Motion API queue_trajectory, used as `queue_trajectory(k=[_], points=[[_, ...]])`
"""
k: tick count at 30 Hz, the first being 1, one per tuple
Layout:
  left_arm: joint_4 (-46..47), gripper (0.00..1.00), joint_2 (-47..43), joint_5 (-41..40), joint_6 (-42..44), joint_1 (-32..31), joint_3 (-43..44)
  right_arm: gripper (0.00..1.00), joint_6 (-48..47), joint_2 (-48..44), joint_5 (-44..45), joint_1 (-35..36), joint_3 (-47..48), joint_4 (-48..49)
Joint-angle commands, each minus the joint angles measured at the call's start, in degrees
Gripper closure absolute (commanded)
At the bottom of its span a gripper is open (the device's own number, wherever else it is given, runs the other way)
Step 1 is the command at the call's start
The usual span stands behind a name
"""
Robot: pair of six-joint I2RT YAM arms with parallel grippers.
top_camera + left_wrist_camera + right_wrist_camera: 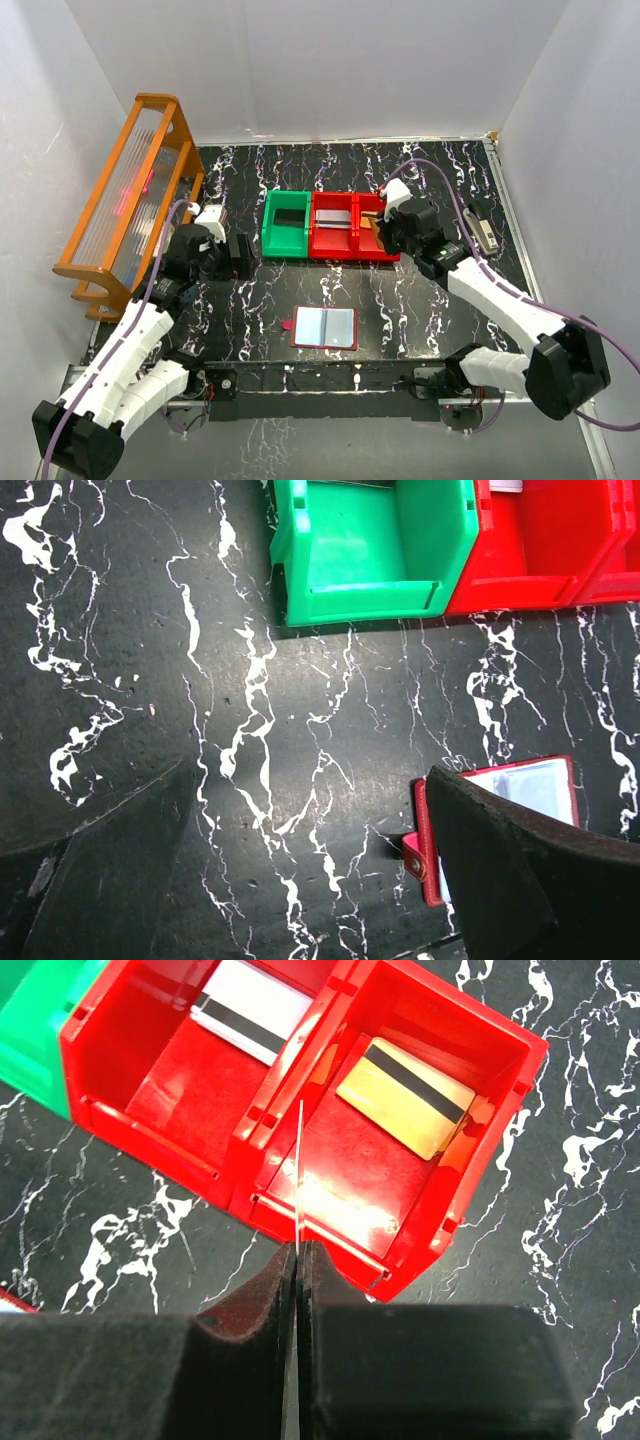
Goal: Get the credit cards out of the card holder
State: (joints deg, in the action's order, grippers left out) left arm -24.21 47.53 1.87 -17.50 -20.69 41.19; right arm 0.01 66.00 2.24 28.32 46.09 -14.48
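Black marbled tabletop [270, 290] filled our overhead view, and the card holder [324, 327] lay open at 6 o'clock from its centre. Our left gripper [228, 256] hovered at 9 o'clock, jaws wide and empty. At 3 o'clock our right gripper [298, 1260] pinched a thin card [298, 1175] edge-on over the red bins [490, 1150], where a gold card [405, 1095] and a white card [250, 1008] lay.

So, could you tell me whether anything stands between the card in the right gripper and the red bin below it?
Nothing visible does. The right gripper, shut on the thin card, hangs over the open-topped right red bin. A gold card lies at its far end; the near floor is bare.
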Motion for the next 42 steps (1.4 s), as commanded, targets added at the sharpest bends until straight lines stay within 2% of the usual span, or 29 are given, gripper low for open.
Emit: queue_trajectory(k=[1,5,9,11,12,13,14,15,18,22,29,31,33,34,38,42], points=[[2.7,0.01,0.1,-2.7,2.3,0.4,-0.9,1.0,-0.8,3.8,2.8,-1.3,4.8,4.3],[2.3,0.01,0.9,-2.8,2.7,0.4,-0.4,1.0,-0.8,9.9,0.8,-2.5,7.9,3.2],[3.2,0.01,0.1,-2.0,3.0,0.4,-1.0,1.0,-0.8,16.2,4.9,-2.7,10.9,4.3],[3.5,0.01,-0.3,-2.0,3.2,0.4,-1.1,1.0,-0.8,18.8,6.9,-2.9,11.6,8.2],[3.5,0.01,-0.3,-2.0,3.2,0.4,-1.1,1.0,-21.0,19.8,6.9,-3.0,12.0,9.6],[3.6,0.01,-0.3,-2.0,3.3,0.4,-1.2,0.52,-40.0,20.7,6.3,-3.1,12.5,10.5],[3.5,0.01,-0.3,-2.0,3.4,0.3,-1.2,0.97,-43.6,21.7,6.2,-3.1,13.1,11.1],[3.4,0.01,-0.3,-2.0,3.5,0.4,-1.1,1.0,-45.1,22.8,6.4,-3.1,13.8,11.3],[3.4,0.01,-0.3,-1.9,3.6,0.4,-1.0,1.0,-48.7,26.0,9.2,-3.2,15.2,13.2],[3.5,0.01,-0.5,-1.5,3.8,0.4,-1.1,1.0,-50.8,27.9,6.6,-3.6,16.6,14.0],[3.6,0.01,-0.2,-1.2,3.8,0.4,-1.2,1.0,-33.3,25.6,-0.3,-4.5,19.4,10.8],[3.6,0.01,0.1,-1.0,3.9,0.4,-1.2,0.94,-24.1,25.4,-0.4,-4.5,21.0,7.8],[3.6,0.01,0.4,-0.6,4.0,0.3,-1.1,0.72,-12.1,26.1,2.0,-4.5,23.5,4.0],[3.6,0.01,0.6,-0.4,4.0,0.3,-1.1,0.68,-6.3,27.0,3.4,-4.5,24.6,0.3],[3.6,0.01,1.4,0.4,4.0,0.4,-1.0,0.68,9.5,32.2,4.4,-4.6,32.3,-15.4],[3.6,0.01,2.0,0.8,4.1,0.4,-0.9,0.65,18.7,34.7,4.4,-4.5,32.3,-19.1]])
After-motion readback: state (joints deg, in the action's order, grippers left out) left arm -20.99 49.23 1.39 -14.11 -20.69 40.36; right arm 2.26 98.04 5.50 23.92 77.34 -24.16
